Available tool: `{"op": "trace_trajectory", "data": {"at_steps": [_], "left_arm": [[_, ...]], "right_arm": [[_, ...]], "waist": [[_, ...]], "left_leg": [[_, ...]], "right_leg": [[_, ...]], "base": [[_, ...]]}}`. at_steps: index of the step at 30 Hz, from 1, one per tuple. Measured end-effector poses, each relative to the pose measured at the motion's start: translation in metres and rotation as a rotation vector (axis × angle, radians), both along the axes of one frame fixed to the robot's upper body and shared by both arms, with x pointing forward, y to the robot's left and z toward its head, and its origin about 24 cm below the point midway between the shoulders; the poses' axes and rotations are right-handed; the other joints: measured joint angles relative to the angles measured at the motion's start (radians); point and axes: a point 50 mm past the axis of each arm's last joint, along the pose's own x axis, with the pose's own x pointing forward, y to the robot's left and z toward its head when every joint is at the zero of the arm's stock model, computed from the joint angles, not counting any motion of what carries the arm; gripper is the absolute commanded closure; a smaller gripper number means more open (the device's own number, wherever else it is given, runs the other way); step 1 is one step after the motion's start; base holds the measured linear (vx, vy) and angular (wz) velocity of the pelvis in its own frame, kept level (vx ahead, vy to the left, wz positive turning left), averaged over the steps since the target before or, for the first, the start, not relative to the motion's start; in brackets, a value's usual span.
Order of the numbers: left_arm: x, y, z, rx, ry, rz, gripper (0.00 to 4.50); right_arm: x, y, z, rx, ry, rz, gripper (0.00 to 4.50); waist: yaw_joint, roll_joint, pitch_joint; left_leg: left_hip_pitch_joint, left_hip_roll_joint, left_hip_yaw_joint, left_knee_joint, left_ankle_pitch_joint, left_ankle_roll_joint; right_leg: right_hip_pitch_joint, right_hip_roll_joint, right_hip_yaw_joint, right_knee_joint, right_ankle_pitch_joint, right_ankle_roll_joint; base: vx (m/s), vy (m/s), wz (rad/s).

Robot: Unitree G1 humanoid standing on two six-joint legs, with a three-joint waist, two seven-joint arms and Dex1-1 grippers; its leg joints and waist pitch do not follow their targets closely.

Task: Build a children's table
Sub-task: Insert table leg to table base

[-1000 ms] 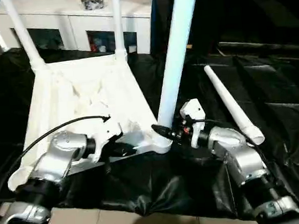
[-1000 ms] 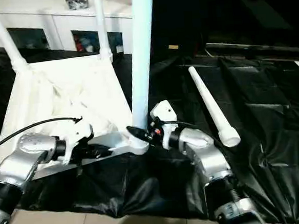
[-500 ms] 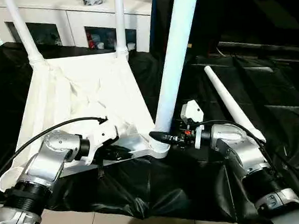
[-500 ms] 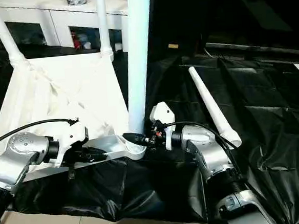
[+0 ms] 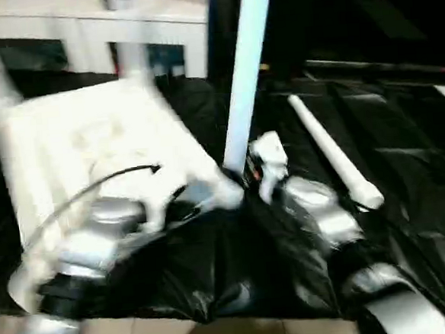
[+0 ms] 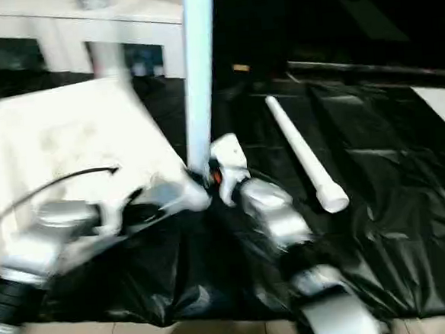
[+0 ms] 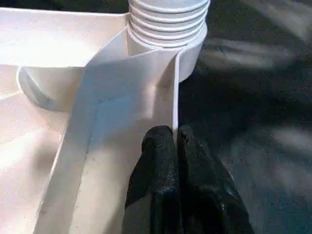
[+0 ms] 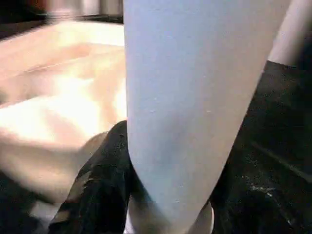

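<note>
Table top upside down on the black sheet, with one leg standing up in the near corner socket and looking pushed well in. Left jaws pressed together on the thin rim just beside that socket, right jaws wrapped round the low end of the standing leg, holding it. Still to do, by the look of it: last leg lying loose on the sheet near the right arm, far corners too blurry to count legs there, then flipping the whole thing onto its feet.
</note>
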Motion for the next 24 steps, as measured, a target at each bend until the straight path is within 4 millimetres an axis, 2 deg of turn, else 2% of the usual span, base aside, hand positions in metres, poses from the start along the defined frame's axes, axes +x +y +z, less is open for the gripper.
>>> {"op": "trace_trajectory", "data": {"at_steps": [6,20,21,23,24], "left_arm": [[0.001,-0.023,0.0,0.001,-0.032,0.14,4.5],[0.001,-0.026,0.0,0.019,-0.046,0.171,4.5],[0.001,-0.026,0.0,0.02,-0.049,0.168,4.5],[0.001,-0.026,0.0,0.025,-0.058,0.155,4.5],[0.001,-0.027,0.001,0.027,-0.066,0.142,4.5]], "right_arm": [[0.01,0.014,0.004,0.007,0.028,-0.133,2.64],[0.012,0.018,0.004,0.018,0.014,-0.153,2.64],[0.012,0.017,0.004,0.026,0.017,-0.154,2.08],[0.012,0.017,0.002,0.035,0.028,-0.147,1.94],[0.01,0.016,-0.005,0.027,0.067,-0.148,1.87]], "waist": [[0.003,0.0,0.0],[0.005,-0.001,0.0],[0.005,-0.001,0.0],[0.005,0.0,0.0],[0.007,0.0,0.0]], "left_leg": [[0.001,0.0,0.0,-0.001,-0.001,-0.001],[0.003,0.0,0.0,-0.005,-0.005,-0.006],[0.003,0.0,0.0,-0.005,-0.005,-0.006],[0.003,0.0,0.0,-0.005,-0.005,-0.006],[0.002,0.0,0.0,-0.005,-0.005,-0.006]], "right_leg": [[-0.001,0.0,0.0,0.001,0.003,0.0],[-0.001,0.001,0.0,0.0,0.003,0.0],[-0.001,0.001,0.0,0.0,0.003,0.0],[-0.001,0.001,0.0,0.0,0.003,0.0],[-0.001,0.001,0.0,0.0,0.003,-0.001]], "base": [[0.0,0.0,0.0],[0.0,0.0,0.0],[0.0,0.0,0.0],[0.0,0.0,0.0],[0.0,0.0,0.0]]}}
